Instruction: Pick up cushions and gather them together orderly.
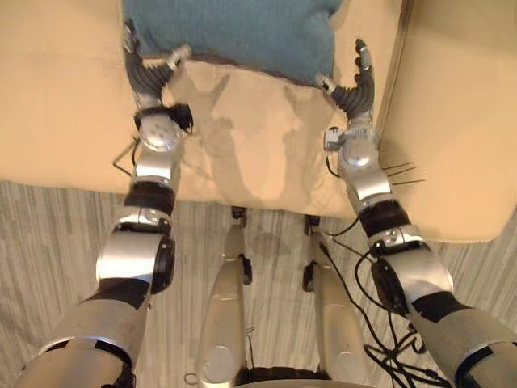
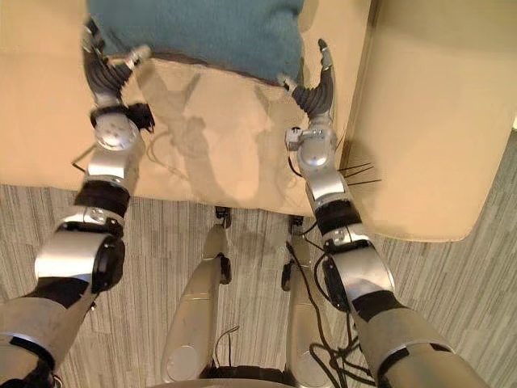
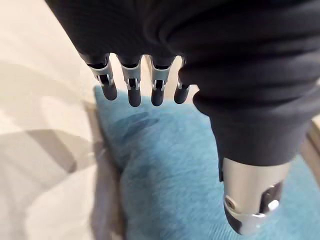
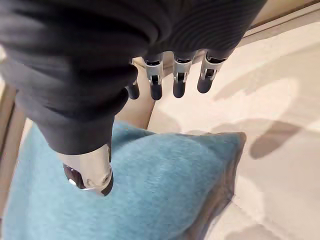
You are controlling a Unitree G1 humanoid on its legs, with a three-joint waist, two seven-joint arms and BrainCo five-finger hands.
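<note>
A single teal cushion (image 1: 234, 32) lies on a beige sofa seat (image 1: 242, 145), and the two hands sit at its near corners, one on each side. The left hand (image 1: 144, 74) is at the cushion's near left corner; its fingers (image 3: 134, 92) are straight, side by side in a loose row with small gaps, running up along the outside of the cushion's edge; its thumb (image 3: 250, 210) stands apart from them and points inward over the teal fabric; nothing is pinched, and whether the thumb touches the cloth cannot be told. The right hand (image 1: 355, 90) mirrors it at the near right corner; its fingers (image 4: 179, 80) are likewise straight and relaxed, reaching past the corner over bare seat, while its thumb (image 4: 87, 172) hangs just above the cushion's top face; this hand too is spread and grips nothing. Between the two hands the cushion's near edge runs across, slightly puffed, with a dark seam along it; the rest of the cushion extends away beyond the fingertips. Outward of the right hand, just past its fingers, a narrow gap separates the seat from an armrest (image 1: 452, 105) of the same beige. Behind both wrists the seat's front edge drops to a striped carpet floor (image 1: 56, 226).
</note>
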